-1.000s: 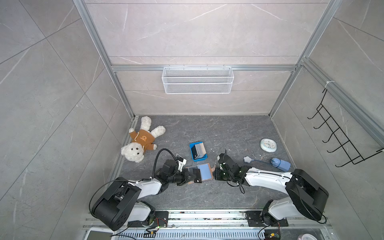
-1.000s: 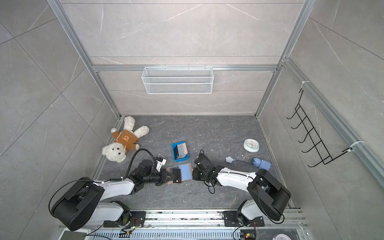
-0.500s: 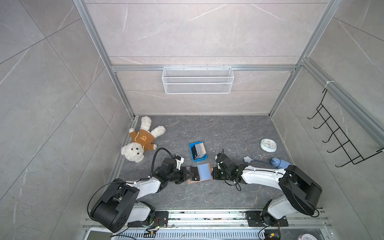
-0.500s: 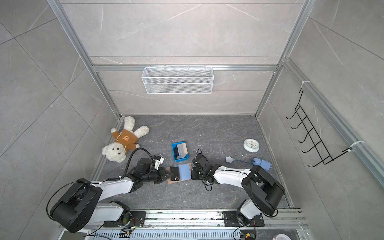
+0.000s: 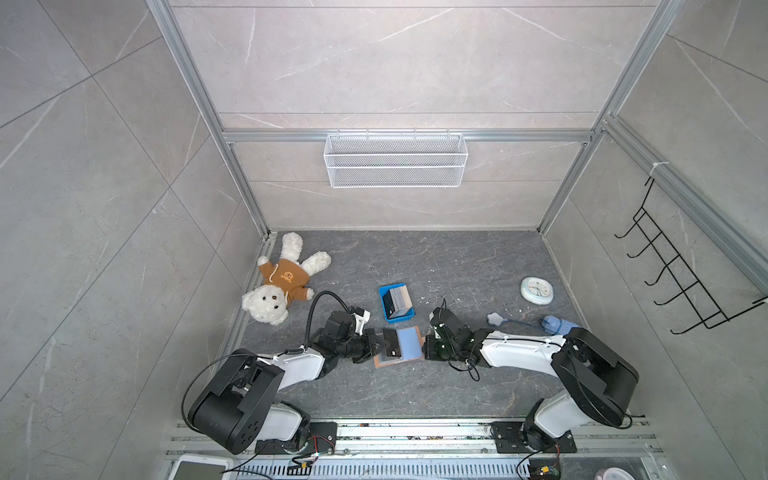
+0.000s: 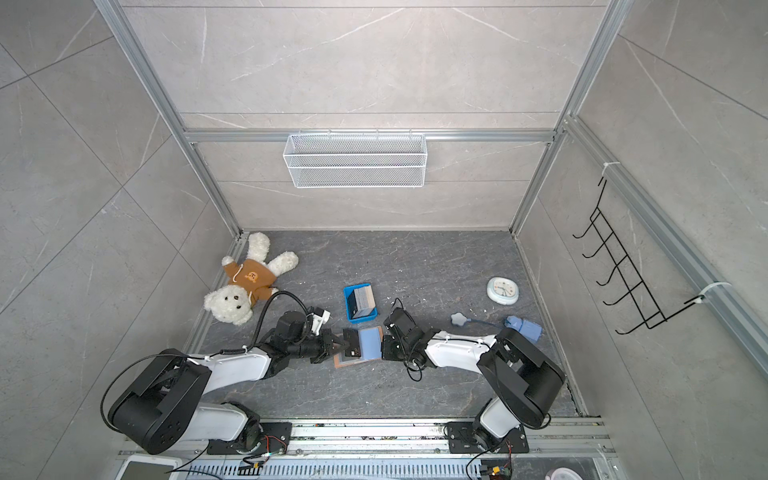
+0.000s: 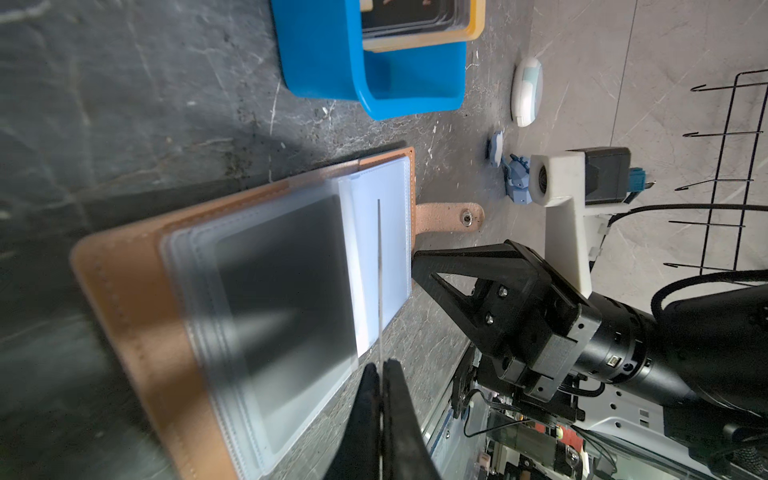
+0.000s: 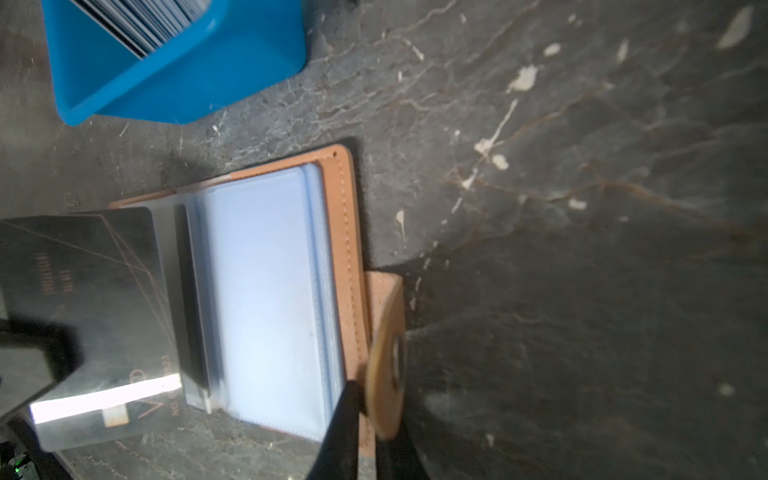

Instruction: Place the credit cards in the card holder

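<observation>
The tan card holder (image 5: 380, 362) (image 6: 370, 343) lies open on the floor, its bluish sleeves facing up (image 8: 266, 282). My left gripper (image 5: 380, 341) (image 7: 381, 368) is shut on a black credit card (image 5: 392, 347) (image 8: 83, 291), held just over the holder's left page. That card shows edge-on as a thin line (image 7: 379, 270) in the left wrist view. My right gripper (image 5: 426, 347) (image 8: 370, 399) is at the holder's right edge, beside its snap strap (image 8: 384, 365). More credit cards (image 5: 399, 301) stand in a blue tray (image 5: 385, 309).
The blue tray (image 6: 348, 309) sits just behind the holder. A teddy bear (image 5: 282, 286) lies at the back left. A round clock (image 5: 537, 289) and a blue cabled object (image 5: 552, 322) are at the right. A wire basket (image 5: 395, 160) hangs on the back wall, a hook rack (image 5: 681, 270) on the right wall.
My right gripper has moved slightly left at the holder's right edge. The left gripper with the black card has barely shifted.
</observation>
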Motion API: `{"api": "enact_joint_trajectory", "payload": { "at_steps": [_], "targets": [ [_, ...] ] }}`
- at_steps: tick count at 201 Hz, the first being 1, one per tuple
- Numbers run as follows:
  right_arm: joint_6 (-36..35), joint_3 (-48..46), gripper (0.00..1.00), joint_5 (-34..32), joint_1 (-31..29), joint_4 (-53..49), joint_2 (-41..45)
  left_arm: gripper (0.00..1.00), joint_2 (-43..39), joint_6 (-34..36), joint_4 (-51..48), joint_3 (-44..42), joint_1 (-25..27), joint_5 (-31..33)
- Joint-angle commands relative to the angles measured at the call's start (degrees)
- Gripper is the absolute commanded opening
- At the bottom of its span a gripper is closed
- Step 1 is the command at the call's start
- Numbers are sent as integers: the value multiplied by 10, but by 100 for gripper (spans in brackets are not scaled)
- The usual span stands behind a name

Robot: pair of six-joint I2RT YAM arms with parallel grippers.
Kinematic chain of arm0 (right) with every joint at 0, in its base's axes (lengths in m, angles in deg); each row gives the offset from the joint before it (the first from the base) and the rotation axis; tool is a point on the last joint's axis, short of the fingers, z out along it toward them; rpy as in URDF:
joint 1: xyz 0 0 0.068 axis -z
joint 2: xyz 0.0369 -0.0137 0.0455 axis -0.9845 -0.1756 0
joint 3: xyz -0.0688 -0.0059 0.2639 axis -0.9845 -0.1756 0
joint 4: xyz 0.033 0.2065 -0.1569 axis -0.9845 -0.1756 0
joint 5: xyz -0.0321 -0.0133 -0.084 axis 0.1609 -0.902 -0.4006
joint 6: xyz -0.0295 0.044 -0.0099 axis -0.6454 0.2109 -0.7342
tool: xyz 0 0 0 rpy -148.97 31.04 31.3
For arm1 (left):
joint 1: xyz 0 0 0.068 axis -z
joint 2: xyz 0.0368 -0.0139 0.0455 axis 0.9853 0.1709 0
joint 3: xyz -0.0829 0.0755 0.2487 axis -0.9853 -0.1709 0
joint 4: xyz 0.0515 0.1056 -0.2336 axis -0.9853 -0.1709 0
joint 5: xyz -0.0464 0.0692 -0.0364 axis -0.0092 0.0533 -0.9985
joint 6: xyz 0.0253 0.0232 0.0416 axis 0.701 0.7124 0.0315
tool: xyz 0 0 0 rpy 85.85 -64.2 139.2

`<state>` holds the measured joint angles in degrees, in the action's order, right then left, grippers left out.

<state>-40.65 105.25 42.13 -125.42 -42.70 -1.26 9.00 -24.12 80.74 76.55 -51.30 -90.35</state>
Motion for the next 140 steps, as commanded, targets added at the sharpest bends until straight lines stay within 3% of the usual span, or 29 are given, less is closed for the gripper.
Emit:
{"api": "enact_joint_trajectory", "payload": {
  "at_steps": [1,92,140],
  "targets": [
    [-9,10,13,1,-4,-7,-6,0,5,13,21,11,-2,3],
    [-8,-5,12,-4,-3,1,12,0,-39,16,6,-3,-1,18],
    [-8,-5,13,-1,-4,5,10,0,-18,11,19,-1,-1,16]
  ]
}}
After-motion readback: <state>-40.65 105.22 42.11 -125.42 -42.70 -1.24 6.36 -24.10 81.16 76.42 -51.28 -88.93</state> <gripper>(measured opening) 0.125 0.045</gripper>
